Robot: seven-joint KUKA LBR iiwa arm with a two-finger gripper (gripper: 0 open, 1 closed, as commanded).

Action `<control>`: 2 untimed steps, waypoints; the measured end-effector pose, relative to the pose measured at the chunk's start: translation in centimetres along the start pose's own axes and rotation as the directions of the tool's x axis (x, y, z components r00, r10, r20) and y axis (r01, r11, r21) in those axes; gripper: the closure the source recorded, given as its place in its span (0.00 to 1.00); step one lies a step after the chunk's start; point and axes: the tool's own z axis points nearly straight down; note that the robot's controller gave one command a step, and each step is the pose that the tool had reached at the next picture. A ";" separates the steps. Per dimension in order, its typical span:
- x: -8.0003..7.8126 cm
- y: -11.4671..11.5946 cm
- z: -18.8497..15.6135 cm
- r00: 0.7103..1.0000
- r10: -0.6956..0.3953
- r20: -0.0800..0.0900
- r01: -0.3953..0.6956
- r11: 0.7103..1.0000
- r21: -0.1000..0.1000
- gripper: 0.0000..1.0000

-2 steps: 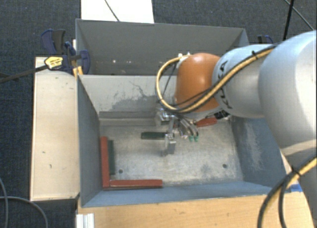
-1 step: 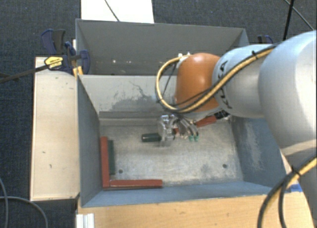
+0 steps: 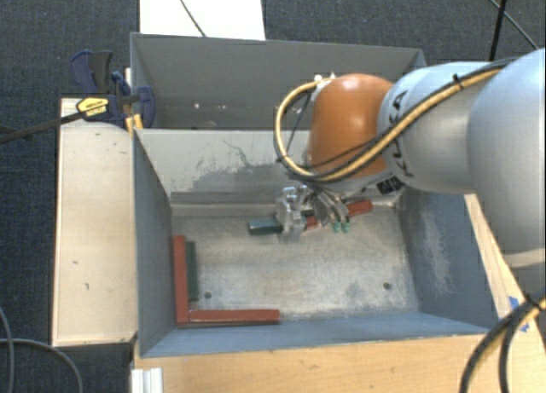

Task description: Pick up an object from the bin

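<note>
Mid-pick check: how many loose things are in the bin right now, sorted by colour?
Red: 2, the L-shaped bar in the near-left corner and a small piece partly hidden under the arm.
Dark: 2, the strip beside that bar and a small block beside the gripper.
Total: 4 that show.

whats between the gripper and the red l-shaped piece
Camera view: a small dark green block beside the gripper, then bare bin floor and the dark green strip beside the red L-shaped piece.
</note>
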 end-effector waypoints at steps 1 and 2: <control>-0.3 0.0 -5.3 1.000 0.000 0.002 0.000 1.000 0.000 1.00; -0.4 0.0 -6.6 1.000 0.000 -0.001 0.000 1.000 0.001 1.00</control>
